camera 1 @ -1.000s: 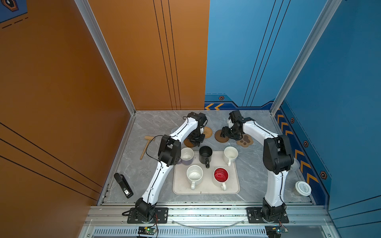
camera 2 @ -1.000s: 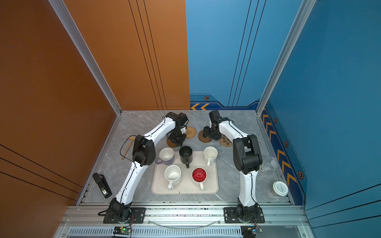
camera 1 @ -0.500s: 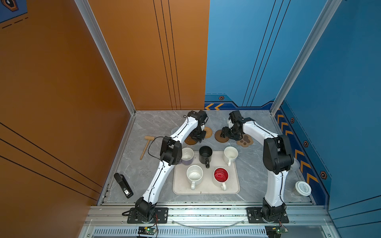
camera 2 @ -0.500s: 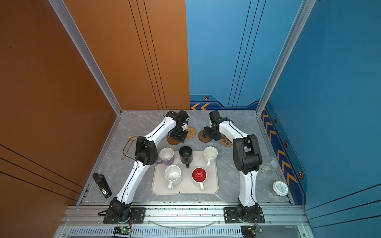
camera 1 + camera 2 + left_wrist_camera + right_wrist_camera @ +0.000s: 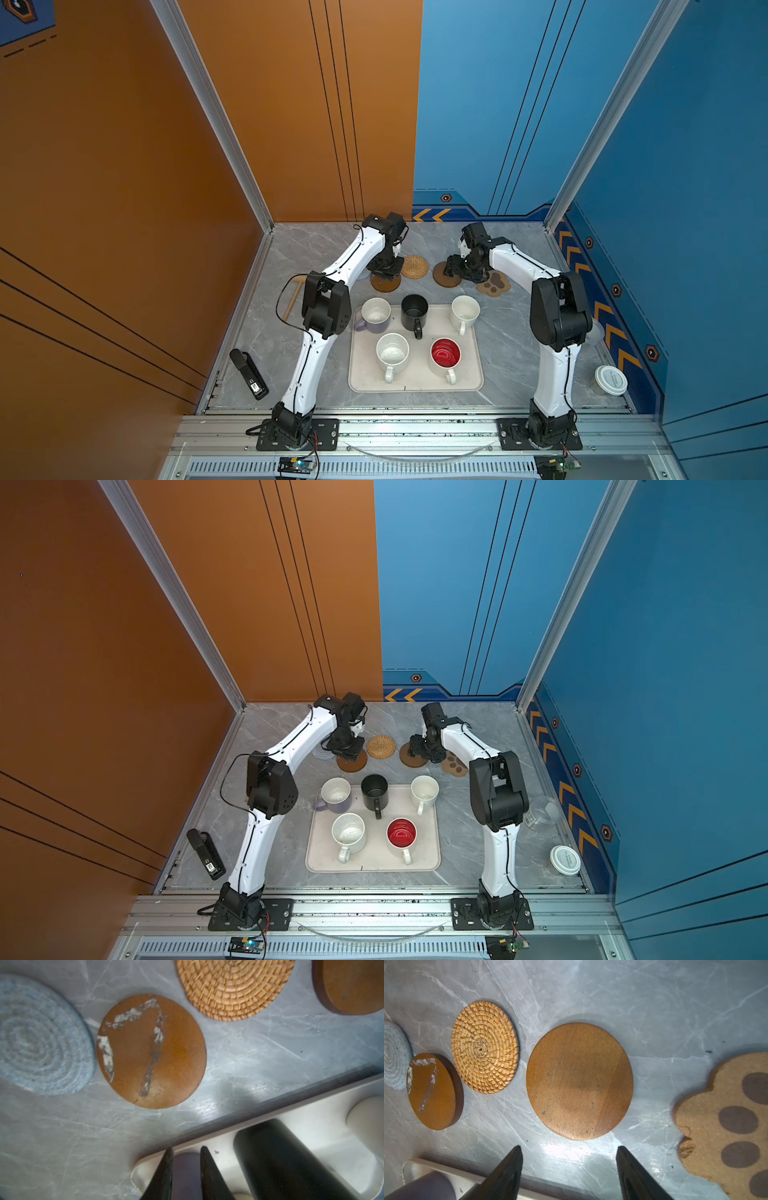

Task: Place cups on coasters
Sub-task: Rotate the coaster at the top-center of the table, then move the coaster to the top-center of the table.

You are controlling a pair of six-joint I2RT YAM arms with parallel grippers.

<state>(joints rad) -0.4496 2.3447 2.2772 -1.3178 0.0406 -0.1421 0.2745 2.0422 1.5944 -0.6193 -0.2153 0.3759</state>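
Grey marble tabletop (image 5: 511, 357) carries a cream tray (image 5: 415, 384) with all five mugs (image 5: 392, 352). Left gripper (image 5: 185, 1151), jaws narrow and empty, hovers over the glossy brown coaster (image 5: 151, 1051), having shifted farther back since earlier. Right gripper (image 5: 569, 1150), jaws wide and empty, stays above the plain brown coaster (image 5: 579, 1080).

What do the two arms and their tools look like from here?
Both arms have glossy white link shells with bulky black joint housings and black bases. A thin black cable loops off the left arm. The left tool and right tool have dark, tapered fingers.
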